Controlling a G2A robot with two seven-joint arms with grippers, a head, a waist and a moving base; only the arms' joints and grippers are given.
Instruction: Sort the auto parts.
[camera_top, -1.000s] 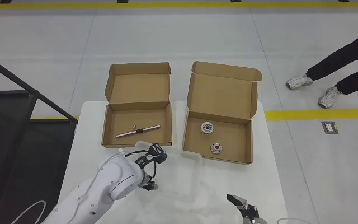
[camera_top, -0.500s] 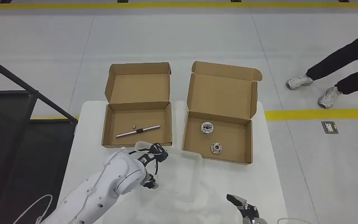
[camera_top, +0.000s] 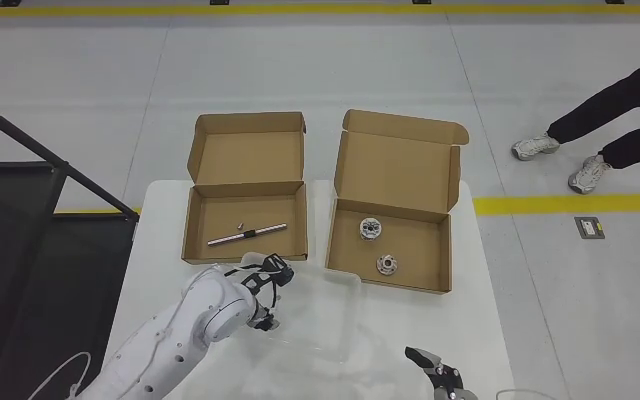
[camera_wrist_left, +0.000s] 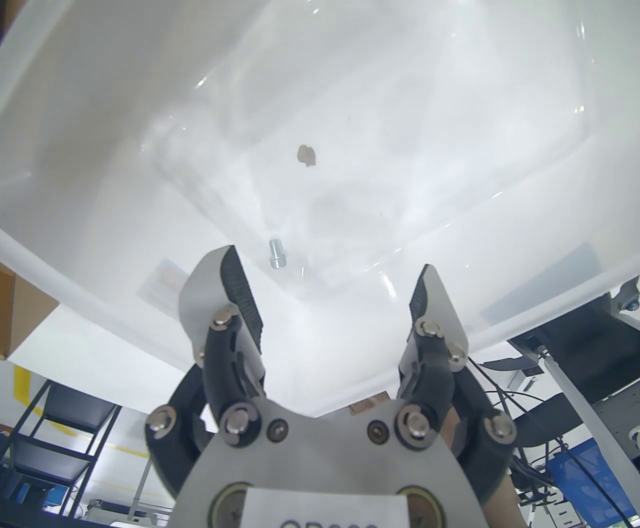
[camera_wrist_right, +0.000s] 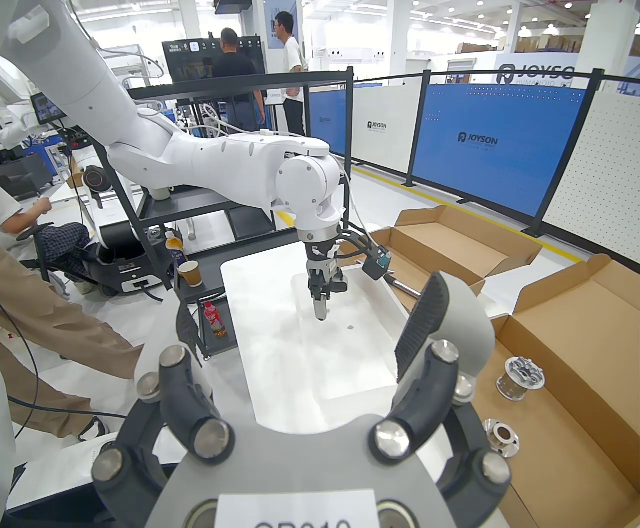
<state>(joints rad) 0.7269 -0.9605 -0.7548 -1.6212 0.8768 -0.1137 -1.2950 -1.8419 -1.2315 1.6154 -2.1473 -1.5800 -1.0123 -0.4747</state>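
Rod and hubs boxed; bolt remains in tray; my left pincer spread, empty, above it

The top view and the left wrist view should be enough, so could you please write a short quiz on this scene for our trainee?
1. True or false: the left end effector is shut on the small bolt.
2. How many round metal parts lie in the right-hand cardboard box? A) one B) two C) four
3. Fill in: the long rod lies in the other cardboard box, on the robot's ___ side.

Key
1. False: it is open, and the bolt lies loose in the clear tray.
2. B
3. left
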